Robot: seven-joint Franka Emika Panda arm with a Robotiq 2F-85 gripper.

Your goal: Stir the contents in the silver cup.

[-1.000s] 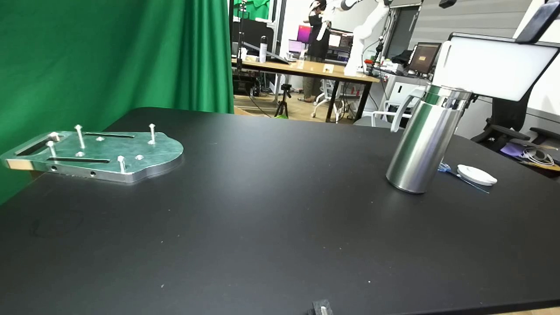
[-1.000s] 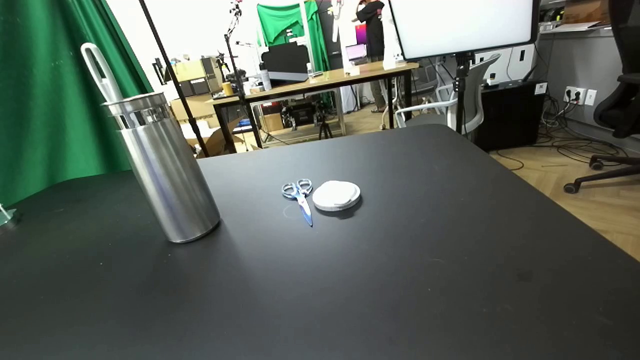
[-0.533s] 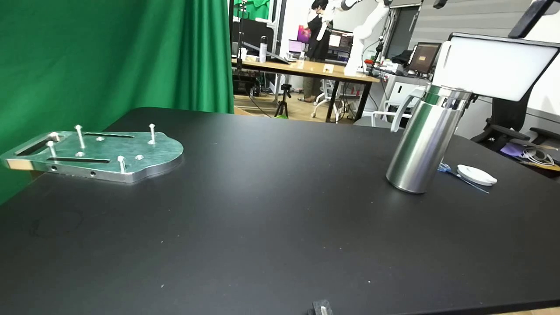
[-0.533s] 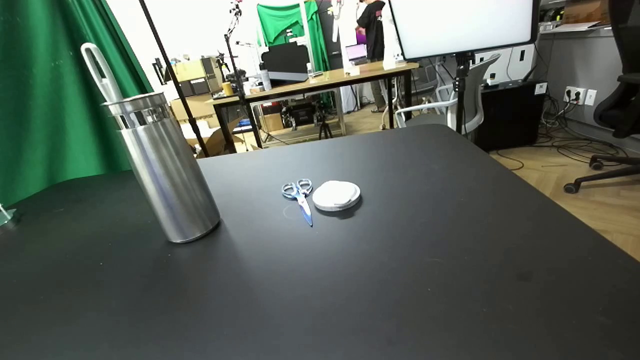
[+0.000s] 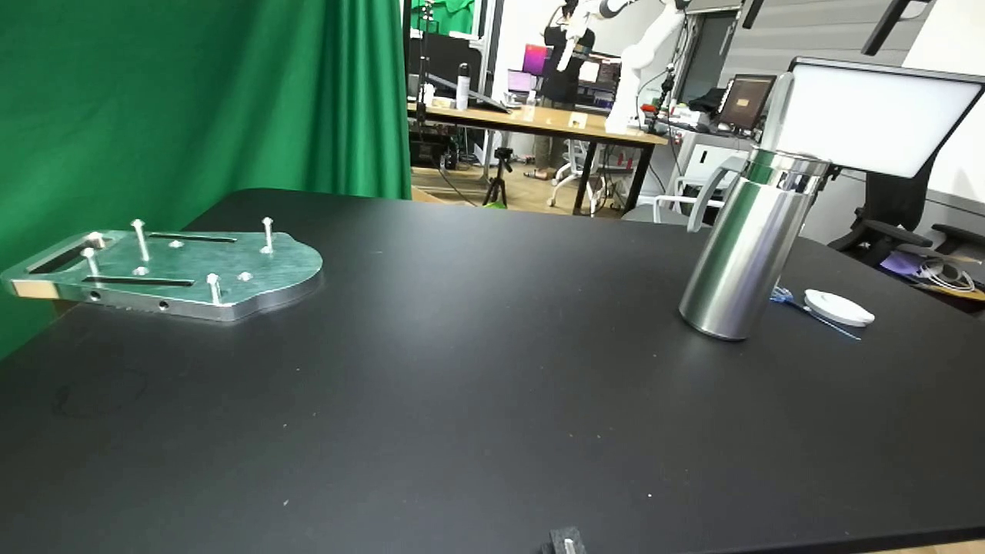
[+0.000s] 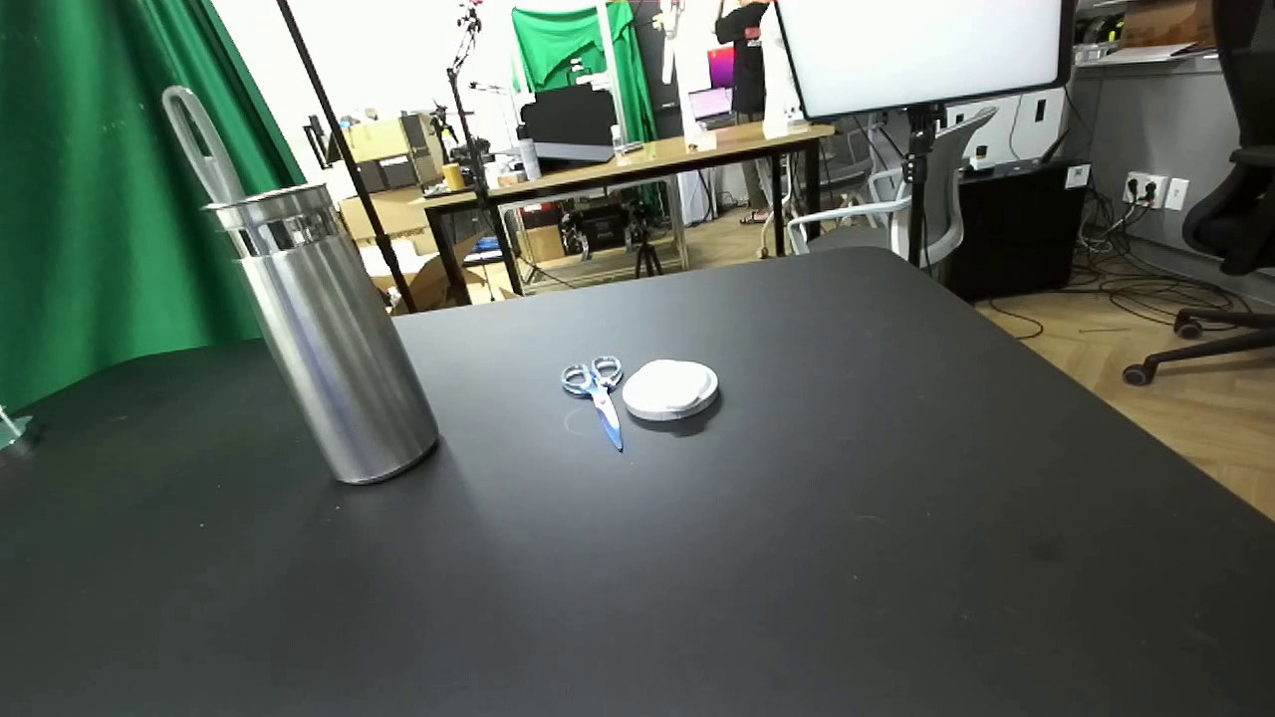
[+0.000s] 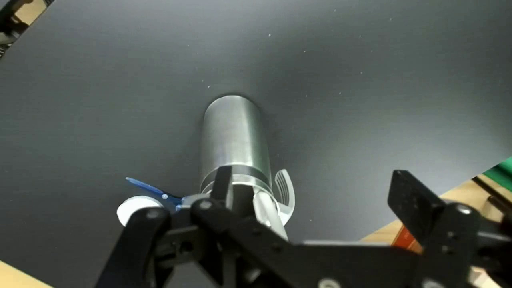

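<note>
The tall brushed silver cup (image 5: 750, 258) stands on the black table; it also shows in an exterior view (image 6: 334, 358) and in the wrist view (image 7: 236, 136). A pale utensil handle (image 6: 202, 144) with a long slot sticks up out of its rim. A curved pale handle (image 5: 716, 191) hangs outside the rim. In the wrist view my gripper (image 7: 316, 191) is open, with nothing between its fingers. One finger overlaps the cup's rim in that view; contact cannot be told. In an exterior view the fingertips (image 5: 809, 40) hang above the cup. The cup's contents are hidden.
Blue-handled scissors (image 6: 598, 393) and a white round disc (image 6: 670, 389) lie beside the cup. A grey-green metal plate with upright pegs (image 5: 177, 269) lies at the table's far side. A white panel (image 5: 877, 115) stands behind the cup.
The gripper fingers have moved left and slightly down in an exterior view, towards above the cup's utensil handle. The utensil handle looks more shaded. The cup has not moved.
</note>
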